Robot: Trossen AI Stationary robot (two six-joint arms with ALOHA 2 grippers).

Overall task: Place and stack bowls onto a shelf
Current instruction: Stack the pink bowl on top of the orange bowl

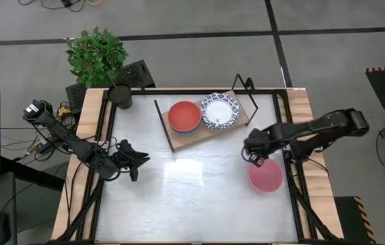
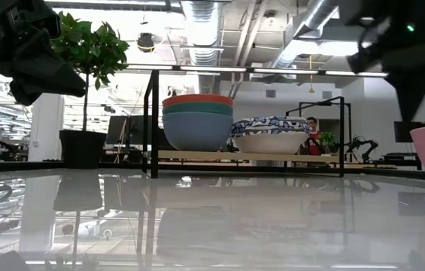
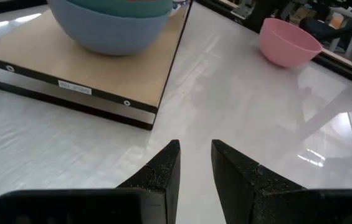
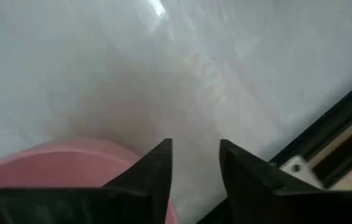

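Observation:
The shelf (image 1: 243, 117) stands at the table's far middle. On its left half sits a stack of plain bowls (image 1: 184, 116), blue at the bottom (image 3: 116, 28) and red on top. Beside it on the right are white bowls with blue patterned rims (image 1: 219, 110), also stacked (image 2: 270, 134). A pink bowl (image 1: 265, 176) rests upright on the tabletop near the right edge. My right gripper (image 1: 254, 158) hangs open just above that bowl's far-left rim (image 4: 57, 168), pointing steeply down, nothing between its fingers (image 4: 194, 144). My left gripper (image 3: 194, 146) waits at the table's left, slightly open and holding nothing.
A potted plant (image 1: 120, 95) stands at the far left corner. Black frame rails and a wooden border (image 1: 294, 184) run close to the pink bowl along the right edge. Bare white tabletop (image 1: 192, 190) spreads across the middle and near side.

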